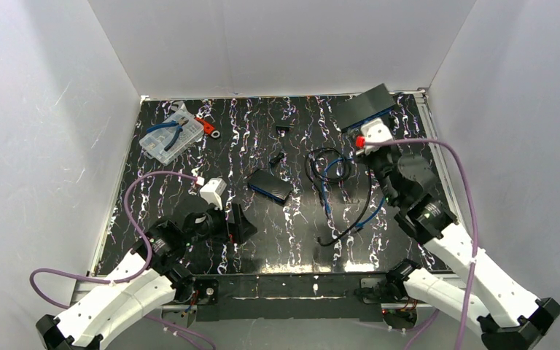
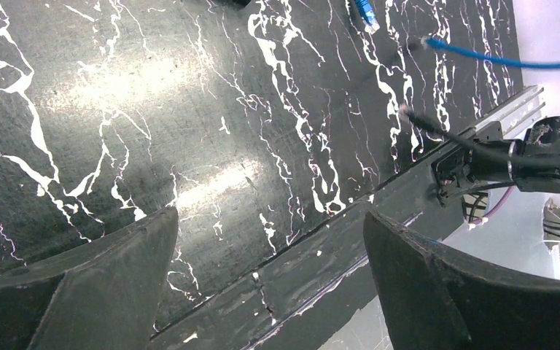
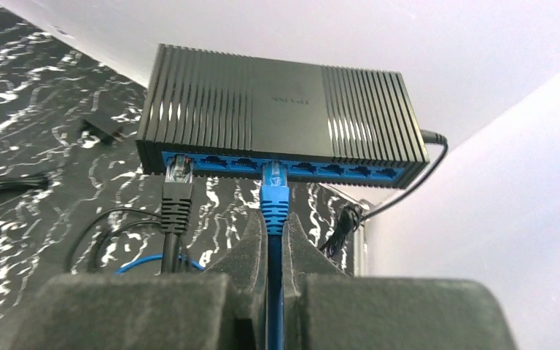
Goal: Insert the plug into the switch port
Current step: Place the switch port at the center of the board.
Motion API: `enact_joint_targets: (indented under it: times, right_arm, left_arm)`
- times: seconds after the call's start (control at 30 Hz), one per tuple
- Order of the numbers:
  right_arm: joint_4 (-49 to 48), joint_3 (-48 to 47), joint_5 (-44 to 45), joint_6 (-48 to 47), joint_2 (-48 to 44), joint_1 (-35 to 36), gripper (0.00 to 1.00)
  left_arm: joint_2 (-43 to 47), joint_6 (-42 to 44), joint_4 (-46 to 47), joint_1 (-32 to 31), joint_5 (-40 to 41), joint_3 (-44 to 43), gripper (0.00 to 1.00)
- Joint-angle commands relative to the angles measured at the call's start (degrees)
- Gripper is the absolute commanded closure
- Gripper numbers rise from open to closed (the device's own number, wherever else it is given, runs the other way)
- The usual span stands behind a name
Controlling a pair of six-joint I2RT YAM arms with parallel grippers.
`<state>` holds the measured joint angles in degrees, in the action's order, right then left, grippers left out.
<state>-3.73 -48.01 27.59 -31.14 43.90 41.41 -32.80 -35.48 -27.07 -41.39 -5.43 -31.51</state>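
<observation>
The right claw is clamped on the blue cable just behind the blue plug. The plug points straight ahead, its nose at a middle port of the black switch. The left claw hangs wide apart over the tabletop, well away.

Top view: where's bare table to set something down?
Bare: near-centre table between the left gripper and the black cable; also the back strip between the red tool and the small adapter. Crowded: back right, around the switch, coiled cables and the right gripper clamping the blue cable.
</observation>
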Motion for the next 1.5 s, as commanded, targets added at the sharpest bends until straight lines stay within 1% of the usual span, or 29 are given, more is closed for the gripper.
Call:
enact_joint_targets:
  times: [0.0, 0.13, 0.3, 0.6, 0.7, 1.0, 1.2, 1.43, 1.47]
  right_arm:
    - [-3.2, -7.9, -4.6, 2.6, 2.2, -6.6, 0.99]
    - [-2.5, -10.5, -6.6, 3.8, 4.4, -11.3, 0.99]
    - [-2.2, -11.6, -8.2, 5.2, 7.4, -17.0, 0.99]
    - [-1.6, -13.4, -14.4, 11.9, 15.3, -30.9, 0.99]
    - [-0.3, -14.9, -16.6, 14.1, 18.7, -34.5, 0.99]
    - [1.3, -19.3, -20.9, 16.8, 30.9, -39.0, 0.99]
    - [3.6, -24.7, -23.7, 17.1, 40.7, -39.8, 0.99]
    - [8.6, -29.8, -27.1, 18.1, 50.6, -40.6, 0.99]
    - [9.5, -30.6, -28.9, 18.3, 52.1, -40.6, 0.99]
  left_arm:
    - [1.1, 1.0, 0.0, -0.2, -0.9, 0.7, 0.02]
    - [1.4, 1.0, 0.1, -0.2, -1.2, 0.9, 0.02]
    - [1.9, 0.9, 0.3, -0.2, -1.5, 1.1, 0.02]
    - [2.3, 0.7, 0.5, -0.3, -2.6, 1.4, 0.02]
    - [2.5, 0.8, 0.7, -0.3, -3.0, 1.4, 0.02]
    - [2.0, 0.7, 1.2, -0.3, -3.8, 1.5, 0.02]
    - [1.3, 0.7, 1.6, -0.2, -3.9, 1.5, 0.02]
    - [1.0, 0.7, 1.7, -0.2, -3.6, 1.6, 0.02]
    - [0.9, 0.6, 1.7, -0.2, -3.6, 1.6, 0.02]
